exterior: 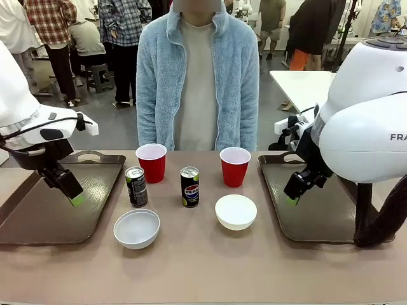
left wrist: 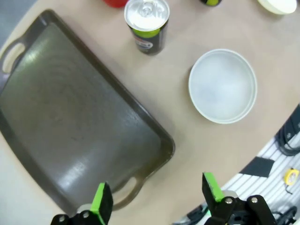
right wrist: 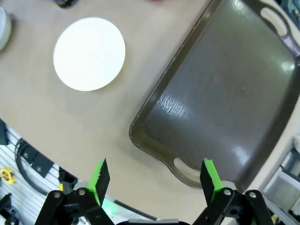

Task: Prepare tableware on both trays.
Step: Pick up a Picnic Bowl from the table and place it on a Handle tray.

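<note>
Front view has the left tray (exterior: pixel 38 222) and right tray (exterior: pixel 318 219) lying bare along the table's (exterior: pixel 203 270) left and right edges; the tableware sits between them in pairs, seemingly one set per tray: left cup (exterior: pixel 151 162) and right cup (exterior: pixel 234 166) toward the far edge, green-labelled can (exterior: pixel 136 187) and Pepsi can (exterior: pixel 189 187) mid-table, left bowl (exterior: pixel 137 228) and right bowl (exterior: pixel 235 211) nearer the robot's edge; left gripper (exterior: pixel 75 198) and right gripper (exterior: pixel 292 197) each hang over their own tray, jaws spread wide and holding nothing, likely poised for a first pick.
</note>
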Controlling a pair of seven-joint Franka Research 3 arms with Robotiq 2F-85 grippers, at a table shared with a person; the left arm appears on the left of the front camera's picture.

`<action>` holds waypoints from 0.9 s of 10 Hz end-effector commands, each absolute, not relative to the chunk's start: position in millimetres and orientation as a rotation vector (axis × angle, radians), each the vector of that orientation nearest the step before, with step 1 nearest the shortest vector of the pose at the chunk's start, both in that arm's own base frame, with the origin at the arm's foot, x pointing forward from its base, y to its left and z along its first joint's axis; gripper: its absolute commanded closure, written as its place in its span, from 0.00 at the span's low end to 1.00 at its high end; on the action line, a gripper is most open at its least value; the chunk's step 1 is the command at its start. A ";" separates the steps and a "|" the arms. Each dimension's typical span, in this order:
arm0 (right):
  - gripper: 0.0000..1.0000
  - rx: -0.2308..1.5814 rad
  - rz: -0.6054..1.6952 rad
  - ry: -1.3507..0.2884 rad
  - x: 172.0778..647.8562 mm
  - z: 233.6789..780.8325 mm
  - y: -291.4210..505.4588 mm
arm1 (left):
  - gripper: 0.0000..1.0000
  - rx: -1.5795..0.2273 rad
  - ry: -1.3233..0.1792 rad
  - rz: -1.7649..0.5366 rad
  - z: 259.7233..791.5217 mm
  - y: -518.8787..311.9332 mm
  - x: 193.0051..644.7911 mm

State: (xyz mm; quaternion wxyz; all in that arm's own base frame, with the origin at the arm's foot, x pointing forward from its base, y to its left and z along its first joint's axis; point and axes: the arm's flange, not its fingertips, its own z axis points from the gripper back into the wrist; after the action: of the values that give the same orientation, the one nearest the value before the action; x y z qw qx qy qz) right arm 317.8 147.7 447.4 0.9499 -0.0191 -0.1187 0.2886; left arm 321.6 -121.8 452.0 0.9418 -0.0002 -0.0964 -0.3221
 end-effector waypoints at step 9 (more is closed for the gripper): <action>0.00 0.804 0.138 -0.300 293.7 475.6 -59.1 | 0.00 -0.628 -0.276 -0.249 481.9 83.2 319.7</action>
State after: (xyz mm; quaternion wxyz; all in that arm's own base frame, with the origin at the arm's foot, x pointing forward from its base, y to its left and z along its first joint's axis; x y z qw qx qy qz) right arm 294.0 -58.7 489.5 0.9032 0.3908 -0.1585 0.0795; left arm 308.4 70.4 481.9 0.9339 -0.2936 -0.1458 -0.1425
